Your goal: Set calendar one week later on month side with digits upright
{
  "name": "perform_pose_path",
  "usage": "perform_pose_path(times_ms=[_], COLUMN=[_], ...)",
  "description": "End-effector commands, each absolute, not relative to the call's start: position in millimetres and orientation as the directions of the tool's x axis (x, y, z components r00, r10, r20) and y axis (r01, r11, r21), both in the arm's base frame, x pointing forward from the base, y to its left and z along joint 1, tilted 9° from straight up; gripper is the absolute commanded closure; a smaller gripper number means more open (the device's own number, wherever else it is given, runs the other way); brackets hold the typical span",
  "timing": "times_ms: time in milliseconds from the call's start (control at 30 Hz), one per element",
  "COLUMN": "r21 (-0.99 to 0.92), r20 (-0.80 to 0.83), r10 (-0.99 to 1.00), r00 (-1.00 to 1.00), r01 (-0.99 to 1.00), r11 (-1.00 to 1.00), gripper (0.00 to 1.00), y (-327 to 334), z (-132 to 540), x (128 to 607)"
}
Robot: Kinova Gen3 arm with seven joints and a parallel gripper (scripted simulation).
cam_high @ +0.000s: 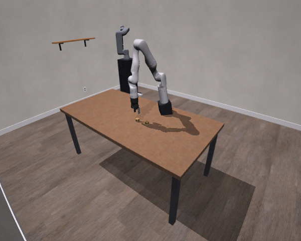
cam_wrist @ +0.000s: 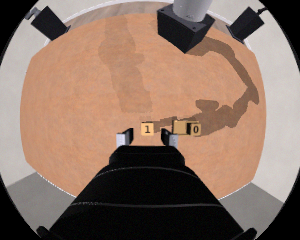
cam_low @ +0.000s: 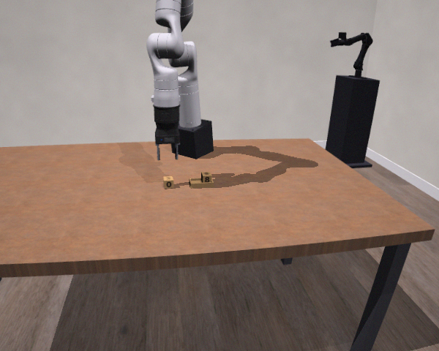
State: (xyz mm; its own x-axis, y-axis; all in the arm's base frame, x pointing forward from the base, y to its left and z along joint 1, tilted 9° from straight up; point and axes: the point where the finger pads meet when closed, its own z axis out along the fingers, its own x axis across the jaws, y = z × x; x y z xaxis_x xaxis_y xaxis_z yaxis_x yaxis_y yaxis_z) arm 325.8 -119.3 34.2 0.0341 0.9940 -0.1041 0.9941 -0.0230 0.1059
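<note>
Now the black two-finger gripper hangs above the brown wooden table, its fingers spread as wide as they go and nothing between them. Below it, and a little toward the front edge, the loose small tan wooden cube stands flat on the table top, showing a 0 to the exterior camera and a 1 to the wrist camera. Just beside it, toward the right edge, lies the low tan wooden tray, with the second tan wooden cube standing in its right half and showing an 8; the tray's left half looks vacant. Both pieces sit near the middle of the table, about midway between the front edge and the back edge where the arm's black base block stands.

The cubes are likely light, rigid and fairly smooth (painted or bare wood, too small to tell), so a firm centred pinch should do. Two opposite vertical faces of the loose cube are the sensible hold, gripped low enough to avoid it pivoting. The tray probably slides easily if nudged, so setting a cube into it calls for a straight descent.
</note>
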Motion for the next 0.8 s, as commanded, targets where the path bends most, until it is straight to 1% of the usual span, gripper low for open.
perform_pose_path(times_ms=[0, 467, 600, 767], r21=[0.108, 0.107, 0.106, 0.105], r20=[-0.104, -0.104, -0.102, -0.101], r10=[0.994, 0.994, 0.994, 0.994], r00=[0.034, 0.034, 0.034, 0.035], r01=[0.994, 0.994, 0.994, 0.994], r11=[-0.023, -0.023, -0.023, -0.024], gripper=[0.0, 0.0, 0.0, 0.0], y=[-119, -116, -92, -38], z=[35, 34, 32, 26], x=[326, 327, 331, 333])
